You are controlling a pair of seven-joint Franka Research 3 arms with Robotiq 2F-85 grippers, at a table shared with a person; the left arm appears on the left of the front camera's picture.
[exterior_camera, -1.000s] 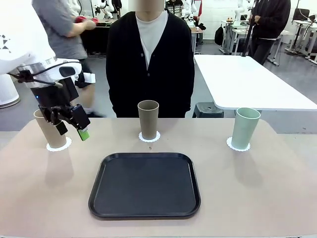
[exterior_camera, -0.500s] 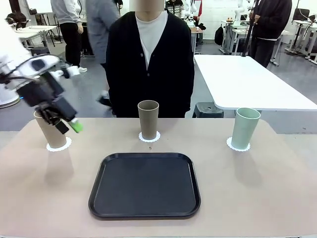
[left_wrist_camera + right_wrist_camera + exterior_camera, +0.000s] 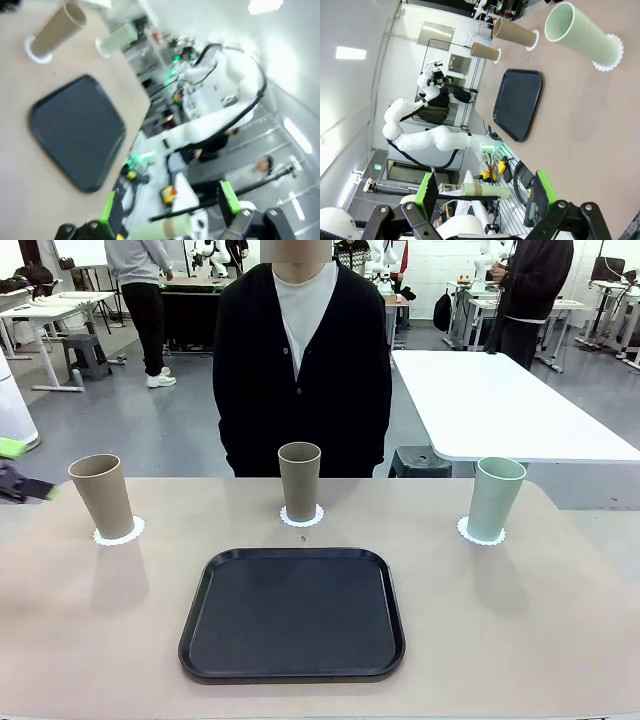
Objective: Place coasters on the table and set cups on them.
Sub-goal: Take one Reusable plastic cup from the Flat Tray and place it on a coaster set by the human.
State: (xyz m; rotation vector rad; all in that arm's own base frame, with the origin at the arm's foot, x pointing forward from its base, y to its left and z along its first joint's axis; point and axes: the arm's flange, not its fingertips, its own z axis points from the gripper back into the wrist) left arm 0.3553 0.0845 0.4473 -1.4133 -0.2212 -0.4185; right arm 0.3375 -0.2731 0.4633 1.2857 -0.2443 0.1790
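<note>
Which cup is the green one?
The mint green cup at the table's right end; the other two cups are tan-brown.

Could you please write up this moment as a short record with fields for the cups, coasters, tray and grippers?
cups: three upright; tan cup at left, tan cup in the middle, mint cup at right
coasters: one under each cup, at left, in the middle, at right
tray: black, bare, near side of the table
left gripper: open, holding nothing
right gripper: open, holding nothing
person: standing behind the middle cup
</note>
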